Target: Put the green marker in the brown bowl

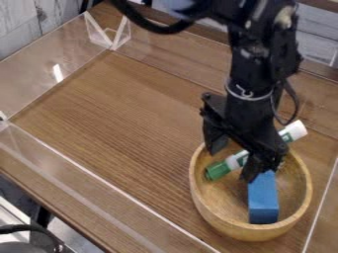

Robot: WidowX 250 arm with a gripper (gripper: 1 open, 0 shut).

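Observation:
The brown bowl (pixel 209 201) sits at the front right of the wooden table. The green marker (pixel 216 170) lies slanted across the bowl, its green cap down at the left and its white end (pixel 294 129) poking over the far right rim. Beside it in the bowl lies a blue block (pixel 264 198). My gripper (pixel 235 160) points straight down over the marker's middle. It is open, with one finger on each side of the barrel. The arm hides the middle of the marker, so I cannot tell whether the fingers touch it.
Clear acrylic walls (pixel 53 74) ring the table on the left and back. A small clear folded stand (pixel 106 30) sits at the back left. The bowl is close to the table's right front edge.

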